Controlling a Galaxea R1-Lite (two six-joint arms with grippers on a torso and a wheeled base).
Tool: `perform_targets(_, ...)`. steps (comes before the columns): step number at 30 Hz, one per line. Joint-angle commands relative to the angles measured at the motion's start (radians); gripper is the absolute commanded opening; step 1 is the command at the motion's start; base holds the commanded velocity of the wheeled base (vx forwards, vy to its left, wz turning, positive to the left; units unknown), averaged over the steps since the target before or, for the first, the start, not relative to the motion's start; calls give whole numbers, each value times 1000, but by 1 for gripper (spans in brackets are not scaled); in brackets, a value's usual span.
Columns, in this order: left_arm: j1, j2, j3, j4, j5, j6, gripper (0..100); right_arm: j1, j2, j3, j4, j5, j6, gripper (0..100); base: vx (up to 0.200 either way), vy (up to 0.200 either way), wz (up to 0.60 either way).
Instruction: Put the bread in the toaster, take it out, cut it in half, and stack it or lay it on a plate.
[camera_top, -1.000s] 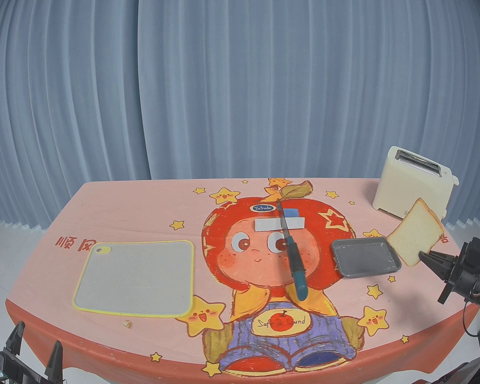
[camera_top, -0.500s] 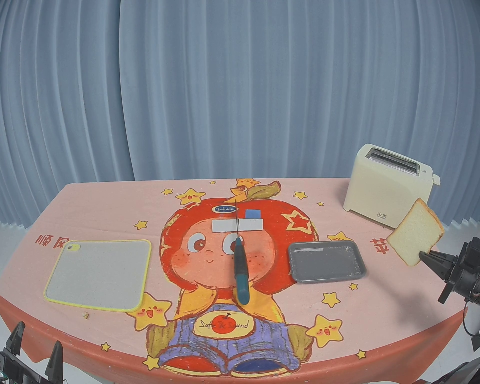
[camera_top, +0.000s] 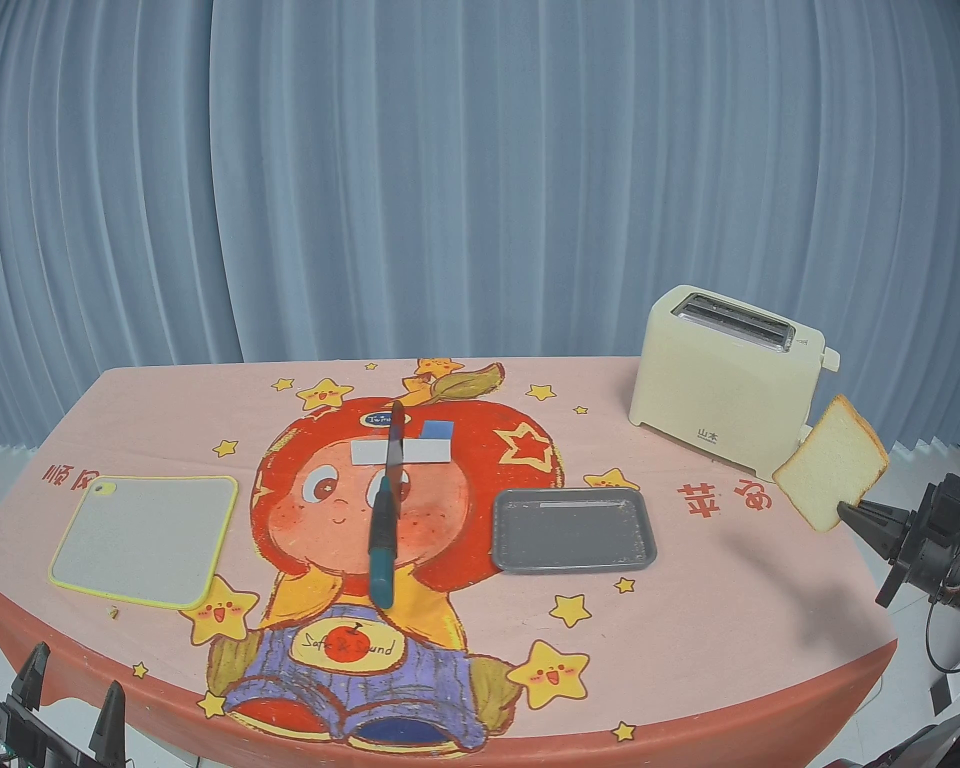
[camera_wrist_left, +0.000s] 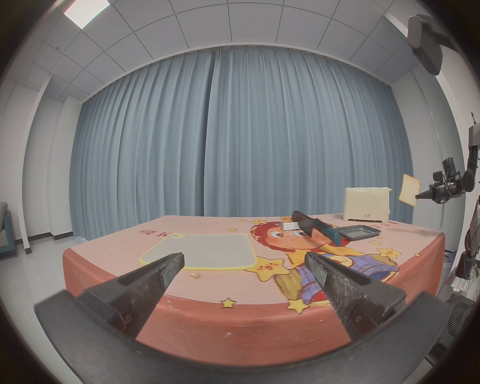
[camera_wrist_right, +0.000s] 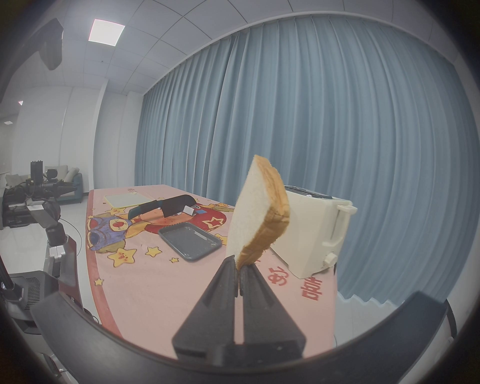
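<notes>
A slice of white bread (camera_top: 833, 465) (camera_wrist_right: 260, 212) (camera_wrist_left: 409, 189) hangs upright in the air at the table's right end, with my right gripper (camera_top: 845, 512) (camera_wrist_right: 238, 265) shut on its lower corner. The cream toaster (camera_top: 725, 377) (camera_wrist_right: 313, 230) (camera_wrist_left: 366, 204) stands just beyond and left of the slice, slots up and empty. A grey tray (camera_top: 572, 529) (camera_wrist_right: 189, 240) serving as plate lies mid-table. A teal-handled knife (camera_top: 383, 525) (camera_wrist_left: 318, 227) rests with its blade on a small stand. My left gripper (camera_top: 68, 700) (camera_wrist_left: 242, 280) is open, low off the table's near left edge.
A yellow-rimmed cutting board (camera_top: 145, 538) (camera_wrist_left: 205, 250) lies at the left of the pink cartoon tablecloth (camera_top: 700, 590). A small crumb (camera_top: 114, 612) sits near the board's front edge. Blue curtains close off the back.
The head view has swung to the right, so the table's things slide left in the picture. The bread and my right gripper hold the same place in the view.
</notes>
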Motion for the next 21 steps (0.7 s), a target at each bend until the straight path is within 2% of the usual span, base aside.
perform_targets(1,0,-16,18,-1,0,0,100,0,1,2,0,0,-1,0,0,0,0)
perform_targets(17,0,-16,18,-1,-1,0,100,4,-1,8,1,2,-7,0,0,0,0)
perform_targets(21,0,-16,18,-1,-1,0,100,20,-22,87,-2,3,-13,0,0,0,0)
